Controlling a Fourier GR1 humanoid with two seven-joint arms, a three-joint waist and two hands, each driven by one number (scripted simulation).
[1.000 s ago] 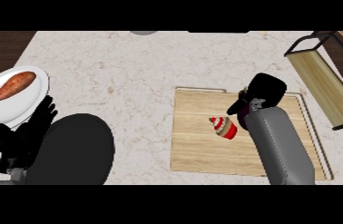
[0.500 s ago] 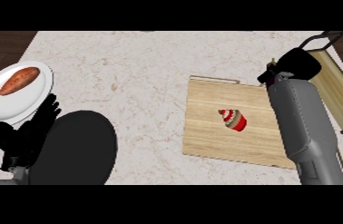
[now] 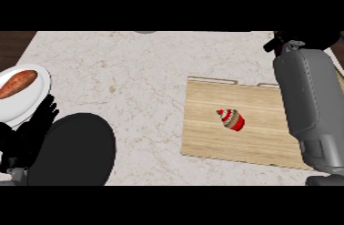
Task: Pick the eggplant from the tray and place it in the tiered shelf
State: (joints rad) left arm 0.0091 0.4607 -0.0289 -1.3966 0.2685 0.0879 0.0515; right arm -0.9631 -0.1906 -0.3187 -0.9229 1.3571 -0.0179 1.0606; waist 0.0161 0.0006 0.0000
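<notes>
My right hand (image 3: 300, 38) is at the far right of the counter, past the back right corner of the wooden tray (image 3: 208, 144). Its fingers look curled, and the eggplant is hidden inside them; it shows nowhere on the tray. My grey right forearm (image 3: 309, 96) runs along the tray's right side and hides the tiered shelf behind it. At the lower left my left hand (image 3: 33, 128) rests open with its fingers up.
A red and white striped cupcake (image 3: 231, 120) lies in the middle of the tray. At the left edge a white plate (image 3: 39, 89) holds a sweet potato (image 3: 17, 84). A large dark round shape (image 3: 74, 149) sits beside my left hand.
My right hand has risen off the tray and swung back and to the right, toward the shelf's place. The view has hardly shifted. The left hand has stayed still.
</notes>
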